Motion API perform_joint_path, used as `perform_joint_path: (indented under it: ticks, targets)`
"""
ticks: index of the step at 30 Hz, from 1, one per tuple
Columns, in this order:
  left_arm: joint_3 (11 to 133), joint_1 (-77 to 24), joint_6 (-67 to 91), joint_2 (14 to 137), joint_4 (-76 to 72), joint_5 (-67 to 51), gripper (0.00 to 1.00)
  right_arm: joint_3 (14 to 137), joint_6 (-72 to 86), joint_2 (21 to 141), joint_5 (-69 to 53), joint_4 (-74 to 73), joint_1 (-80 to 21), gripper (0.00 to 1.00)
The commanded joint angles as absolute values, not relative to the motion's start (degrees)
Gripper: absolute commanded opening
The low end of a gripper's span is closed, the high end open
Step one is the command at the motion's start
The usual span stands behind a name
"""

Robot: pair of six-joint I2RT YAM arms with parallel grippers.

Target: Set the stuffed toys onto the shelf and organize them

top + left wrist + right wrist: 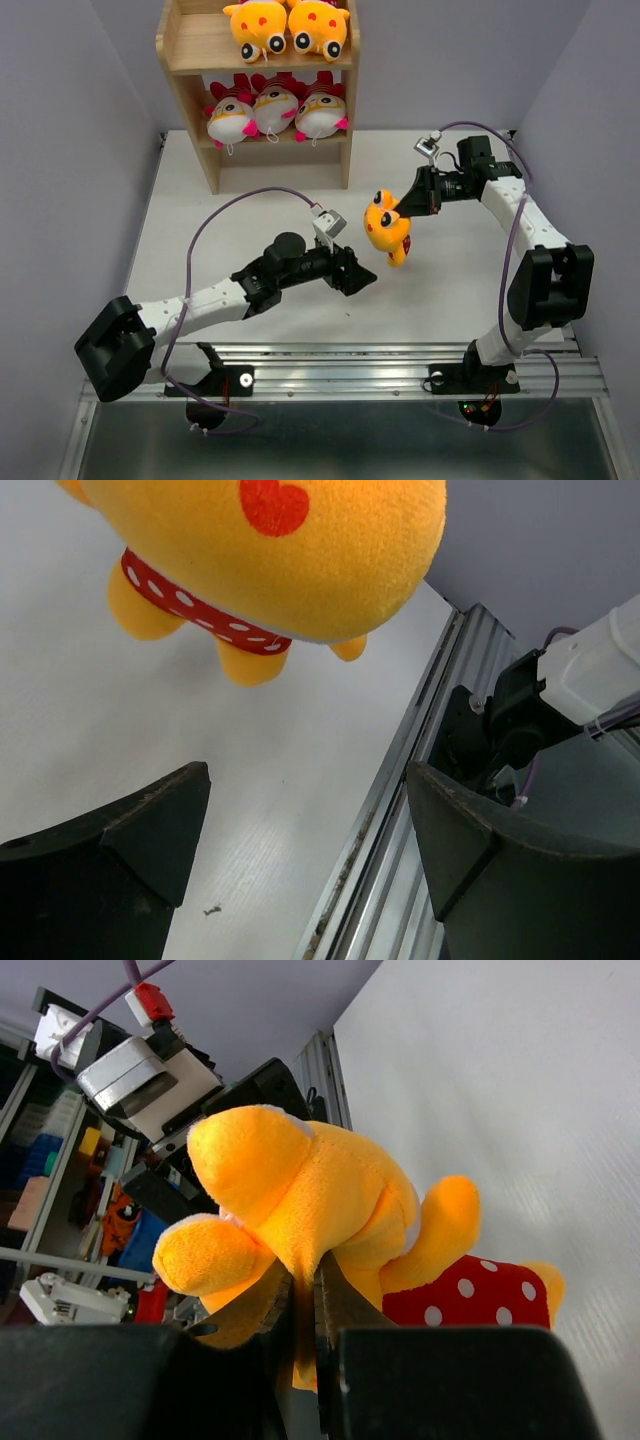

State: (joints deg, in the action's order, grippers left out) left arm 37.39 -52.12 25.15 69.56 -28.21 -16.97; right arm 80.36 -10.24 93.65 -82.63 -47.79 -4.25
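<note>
An orange-yellow stuffed toy (385, 228) with a red dotted body hangs above the table, its plush pinched in my shut right gripper (305, 1285). The same orange toy (280, 540) fills the top of the left wrist view, above and ahead of my open, empty left gripper (305, 830). That left gripper (358, 277) is held above the table just left of the hanging toy. The wooden shelf (195, 60) stands at the back left. Two orange toys (288, 28) lie on its top tier, and three white-faced pink toys (275, 108) fill the lower tier.
The aluminium rail (350, 375) runs along the table's near edge, also seen as the rail (400, 820) in the left wrist view. Grey walls (60, 150) close in both sides. Top tier has free space on its left (195, 35).
</note>
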Motion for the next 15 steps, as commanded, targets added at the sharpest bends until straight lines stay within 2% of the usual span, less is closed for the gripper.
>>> perform_joint_path:
  ticks: [1, 15]
  targets:
    - [36.2, -52.6, 17.7, 70.0, -40.8, -20.2, 0.90, 83.0, -9.6, 91.3, -94.0, -48.6, -5.0, 0.01]
    - [41.5, -52.8, 15.0, 79.1, -49.8, -16.0, 0.93, 81.2, -7.6, 87.5, -94.0, -49.0, -6.1, 0.01]
